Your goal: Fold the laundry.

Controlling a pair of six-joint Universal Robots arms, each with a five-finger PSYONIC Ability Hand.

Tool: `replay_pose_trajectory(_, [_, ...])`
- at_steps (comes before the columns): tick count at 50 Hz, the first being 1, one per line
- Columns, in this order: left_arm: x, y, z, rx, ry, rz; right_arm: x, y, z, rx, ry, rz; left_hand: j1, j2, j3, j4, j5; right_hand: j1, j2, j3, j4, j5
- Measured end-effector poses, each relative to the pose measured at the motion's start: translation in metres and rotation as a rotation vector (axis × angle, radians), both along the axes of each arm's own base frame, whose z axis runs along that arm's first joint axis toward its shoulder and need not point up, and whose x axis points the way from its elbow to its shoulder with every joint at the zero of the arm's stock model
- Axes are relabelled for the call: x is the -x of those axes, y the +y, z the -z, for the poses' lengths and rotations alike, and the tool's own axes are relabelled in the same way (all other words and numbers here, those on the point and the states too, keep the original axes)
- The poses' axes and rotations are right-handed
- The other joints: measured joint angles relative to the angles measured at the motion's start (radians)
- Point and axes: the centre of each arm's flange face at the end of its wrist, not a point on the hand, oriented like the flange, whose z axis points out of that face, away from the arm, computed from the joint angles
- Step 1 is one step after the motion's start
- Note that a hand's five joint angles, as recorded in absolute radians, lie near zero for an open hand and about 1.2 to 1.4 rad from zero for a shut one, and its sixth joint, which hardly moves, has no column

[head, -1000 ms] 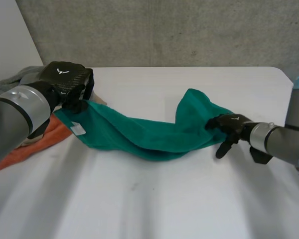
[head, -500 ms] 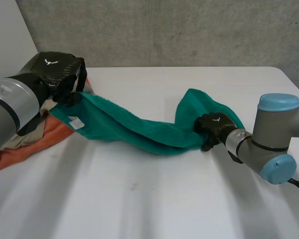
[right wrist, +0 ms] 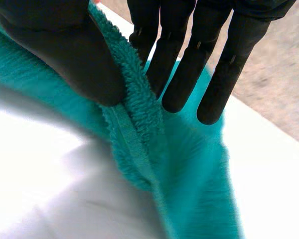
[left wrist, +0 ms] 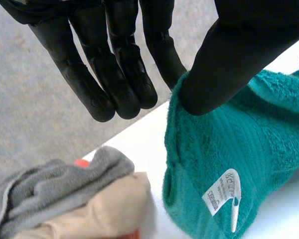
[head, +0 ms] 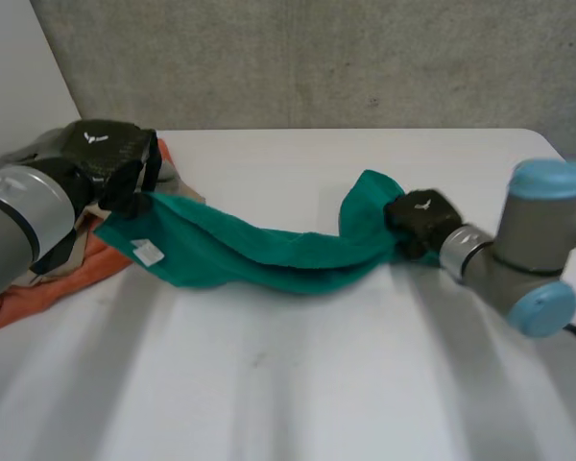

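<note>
A teal towel [head: 269, 254] hangs in a sagging band over the white table [head: 288, 384], strung between my two hands. My left hand [head: 110, 154] holds its left corner off the table. In the left wrist view the thumb [left wrist: 229, 64] presses the towel's [left wrist: 249, 149] edge toward the straight fingers [left wrist: 114, 74], and a white label [left wrist: 223, 191] hangs just below. My right hand [head: 420, 216] grips the bunched right end. In the right wrist view the towel's hem [right wrist: 139, 144] is pinched between the thumb [right wrist: 65, 55] and the fingers [right wrist: 189, 64].
A pile of other laundry lies at the table's left edge under my left arm: an orange cloth [head: 48, 283], a grey one [left wrist: 55, 184] and a beige one [left wrist: 104, 209]. A concrete wall runs behind the table.
My right hand has shut on the towel's right end and drawn it slightly up and back. My left hand has shifted a little with its corner, still holding it.
</note>
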Motion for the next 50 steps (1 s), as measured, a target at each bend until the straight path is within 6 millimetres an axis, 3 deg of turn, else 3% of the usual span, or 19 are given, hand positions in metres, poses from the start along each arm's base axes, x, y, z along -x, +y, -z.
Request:
replay_pose_trajectory(2, [-0.001, 0.0, 0.007, -0.021, -0.012, -0.002, 0.019, 0.003, -0.032, 0.042, 0.099, 0.001, 0.0, 0.0, 0.0, 0.0, 0.0, 0.0, 0.0, 0.0, 0.0, 0.025])
replay_pose_trajectory(8, [0.001, -0.007, 0.039, -0.108, -0.093, 0.014, 0.052, 0.032, -0.075, 0.019, 0.363, -0.075, 0.0, 0.0, 0.0, 0.0, 0.0, 0.0, 0.0, 0.004, 0.0, 0.031])
replay_pose_trajectory(14, [0.008, -0.02, 0.071, -0.202, -0.194, 0.031, 0.063, 0.056, -0.081, -0.086, 0.507, -0.182, 0.0, 0.0, 0.0, 0.0, 0.0, 0.0, 0.0, 0.005, 0.001, 0.033])
replay_pose_trajectory(18, [0.019, -0.039, 0.071, -0.19, -0.22, 0.025, 0.055, 0.042, -0.073, -0.046, 0.501, -0.181, 0.0, 0.0, 0.0, 0.0, 0.0, 0.0, 0.0, 0.005, 0.001, 0.033])
replay_pose_trajectory(23, [0.033, -0.068, 0.025, -0.012, -0.154, -0.004, 0.04, -0.005, -0.082, 0.15, 0.401, -0.068, 0.0, 0.0, 0.001, 0.0, 0.0, 0.0, 0.0, 0.005, 0.001, 0.033])
replay_pose_trajectory(26, [0.039, -0.077, -0.022, 0.147, -0.072, -0.019, 0.034, -0.033, -0.106, 0.305, 0.292, 0.015, 0.0, 0.001, 0.001, 0.001, 0.0, 0.0, 0.0, 0.005, 0.001, 0.033])
replay_pose_trajectory(28, [0.041, -0.078, -0.07, 0.311, 0.024, -0.031, 0.028, -0.05, -0.138, 0.445, 0.16, 0.067, 0.0, 0.001, 0.001, 0.001, 0.0, 0.0, 0.0, 0.005, 0.001, 0.034])
replay_pose_trajectory(31, [0.04, -0.071, -0.111, 0.456, 0.119, -0.036, 0.024, -0.057, -0.17, 0.567, 0.031, 0.085, 0.0, 0.001, 0.001, 0.001, 0.0, 0.0, 0.0, 0.005, 0.001, 0.035])
replay_pose_trajectory(32, [0.038, -0.064, -0.138, 0.555, 0.188, -0.035, 0.022, -0.056, -0.196, 0.652, -0.06, 0.083, 0.0, 0.001, 0.001, 0.001, 0.0, 0.0, 0.0, 0.005, 0.001, 0.034])
replay_pose_trajectory(34, [0.034, -0.052, -0.167, 0.661, 0.267, -0.031, 0.022, -0.05, -0.227, 0.751, -0.162, 0.069, 0.0, 0.001, 0.001, 0.001, 0.0, 0.0, 0.0, 0.005, 0.001, 0.035])
replay_pose_trajectory(36, [0.03, -0.041, -0.187, 0.74, 0.33, -0.024, 0.025, -0.043, -0.253, 0.832, -0.238, 0.054, 0.0, 0.001, 0.001, 0.001, 0.0, 0.0, 0.0, 0.005, 0.001, 0.035])
replay_pose_trajectory(38, [0.027, -0.035, -0.193, 0.77, 0.363, -0.02, 0.031, -0.038, -0.267, 0.873, -0.277, 0.039, 0.0, 0.001, 0.001, 0.001, 0.005, 0.0, 0.0, 0.005, 0.001, 0.036])
replay_pose_trajectory(41, [0.025, -0.033, -0.186, 0.754, 0.369, -0.022, 0.036, -0.035, -0.27, 0.877, -0.285, 0.017, 0.0, 0.001, 0.001, 0.001, 0.005, 0.0, 0.0, 0.005, 0.001, 0.037])
replay_pose_trajectory(45, [0.023, -0.041, -0.151, 0.652, 0.328, -0.035, 0.041, -0.034, -0.248, 0.788, -0.242, -0.026, 0.0, 0.001, 0.001, 0.001, 0.005, 0.0, 0.0, 0.005, 0.001, 0.038])
replay_pose_trajectory(50, [0.019, -0.055, -0.074, 0.428, 0.228, -0.066, 0.041, -0.03, -0.182, 0.567, -0.133, -0.102, 0.0, 0.002, 0.003, 0.003, 0.005, 0.0, 0.0, 0.005, 0.001, 0.038])
